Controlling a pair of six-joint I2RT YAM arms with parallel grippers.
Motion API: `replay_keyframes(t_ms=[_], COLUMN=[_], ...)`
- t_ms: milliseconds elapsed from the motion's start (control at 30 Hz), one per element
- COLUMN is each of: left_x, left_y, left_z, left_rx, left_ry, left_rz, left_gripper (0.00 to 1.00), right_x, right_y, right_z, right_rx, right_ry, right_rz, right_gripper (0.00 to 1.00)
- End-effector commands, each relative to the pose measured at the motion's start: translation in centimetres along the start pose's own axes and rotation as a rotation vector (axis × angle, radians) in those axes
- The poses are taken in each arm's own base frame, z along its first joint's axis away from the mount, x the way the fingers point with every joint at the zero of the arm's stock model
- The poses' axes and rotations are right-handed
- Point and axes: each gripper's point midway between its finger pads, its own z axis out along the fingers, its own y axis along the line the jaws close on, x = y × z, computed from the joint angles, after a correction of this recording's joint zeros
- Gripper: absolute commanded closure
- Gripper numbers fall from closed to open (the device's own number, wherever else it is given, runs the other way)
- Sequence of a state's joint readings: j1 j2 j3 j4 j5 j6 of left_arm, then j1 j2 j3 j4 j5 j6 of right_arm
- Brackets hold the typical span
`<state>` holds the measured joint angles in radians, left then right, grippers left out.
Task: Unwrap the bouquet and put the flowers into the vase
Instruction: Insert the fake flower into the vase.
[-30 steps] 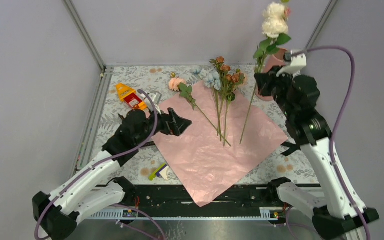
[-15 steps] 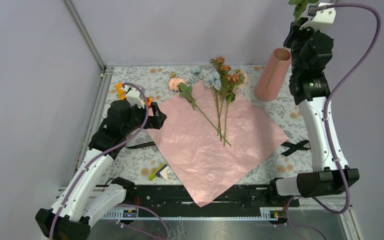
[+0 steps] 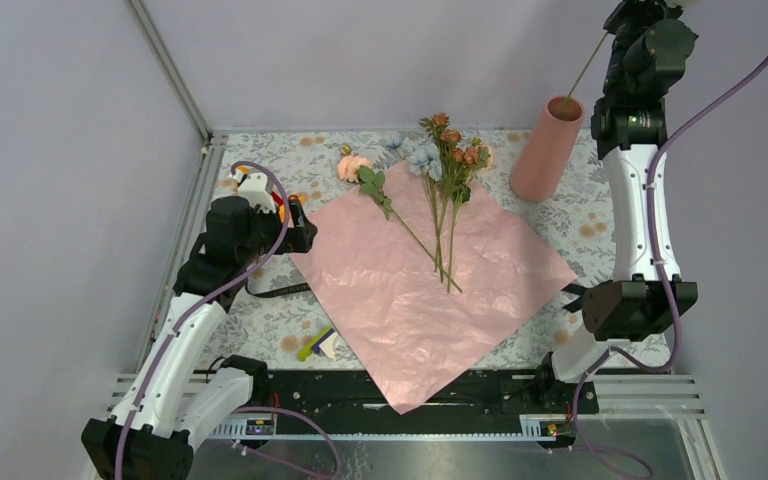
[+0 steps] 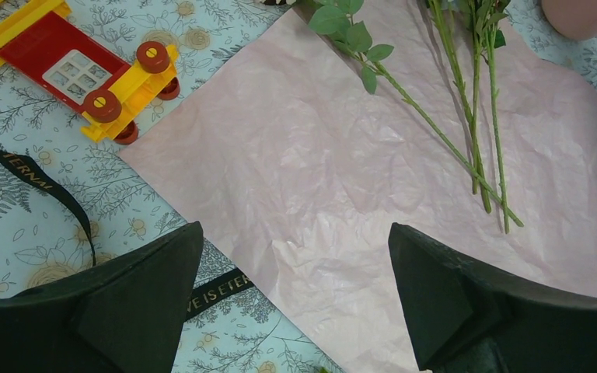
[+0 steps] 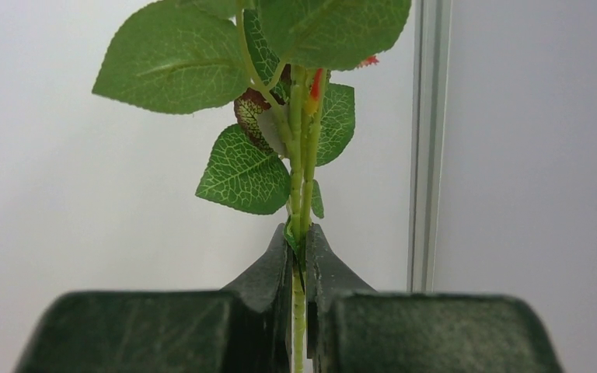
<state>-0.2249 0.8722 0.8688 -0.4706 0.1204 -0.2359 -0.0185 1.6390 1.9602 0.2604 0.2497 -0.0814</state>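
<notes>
Held stem: one leafy green stem (image 5: 299,194) is up in the air at the far right, with its lower end at the mouth of the vase (image 3: 547,148). Its bloom is out of frame, and the top view does not show whether the tip is already inside.
Right end effector (image 5: 299,260): pinched nearly closed on that stem just below the leaves, raised high above the vase.
Vase: upright on the table (image 3: 580,215) at the far right corner, just beyond the paper's edge. No other flower shows in it.
Flowers left (image 3: 447,165): several stems lie loose on the wrapping paper (image 3: 430,290), with peach, pale blue and rust heads toward the far edge.
Bouquet: unwrapping looks done, since the paper is spread flat pink side up and the black ribbon (image 4: 43,183) lies untied beside it.
Left end effector (image 4: 295,249): wide and holding nothing, hovering over the paper's left corner near a red and yellow toy (image 4: 97,74).
Progress: judged about halfway. The first stem is going in, and the rest have yet to be picked up and set in the vase.
</notes>
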Motion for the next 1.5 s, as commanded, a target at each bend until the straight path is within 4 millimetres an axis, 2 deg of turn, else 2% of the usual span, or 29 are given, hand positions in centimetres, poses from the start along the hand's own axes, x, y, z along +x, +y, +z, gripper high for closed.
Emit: replay_keyframes(t_ms=[0, 67, 167, 267, 500, 900, 1067, 1333, 1467], left_x=[-0.7, -0.7, -0.7, -0.6, -0.5, -0.2, -0.2, -0.1, -0.1], left_y=[0.2, 0.2, 0.2, 0.4, 0.1, 0.0, 0.0, 0.0, 0.0], left_z=[0.2, 0.2, 0.2, 0.2, 0.4, 0.7, 0.8, 0.9, 0.9], left_rx=[0.004, 0.005, 0.006, 0.002, 0.021, 0.029, 0.031, 0.032, 0.033], left_ry=[-0.028, -0.027, -0.026, -0.022, -0.013, 0.0, 0.002, 0.008, 0.009], left_rz=[0.014, 0.014, 0.014, 0.015, 0.011, 0.006, 0.005, 0.001, 0.0], left_gripper=[0.01, 0.01, 0.01, 0.01, 0.01, 0.01, 0.01, 0.01, 0.01], right_x=[-4.1, -2.9, 0.1, 4.2, 12.6, 21.8, 24.0, 25.9, 26.6], right_y=[-1.1, -1.1, -1.1, -0.7, -1.4, -1.8, -1.8, -1.8, -2.0], right_z=[1.4, 1.7, 1.6, 0.9, -1.4, -3.1, -3.8, -4.3, -4.6], right_rx=[0.027, 0.029, 0.018, -0.017, -0.009, -0.005, -0.007, -0.01, -0.004], right_ry=[-0.115, -0.092, -0.042, 0.035, 0.157, 0.328, 0.366, 0.408, 0.422], right_rz=[0.021, 0.01, -0.002, -0.022, -0.05, -0.075, -0.068, -0.073, -0.077], right_gripper=[1.0, 1.0, 1.0, 1.0, 1.0, 1.0, 0.96, 0.9, 0.82])
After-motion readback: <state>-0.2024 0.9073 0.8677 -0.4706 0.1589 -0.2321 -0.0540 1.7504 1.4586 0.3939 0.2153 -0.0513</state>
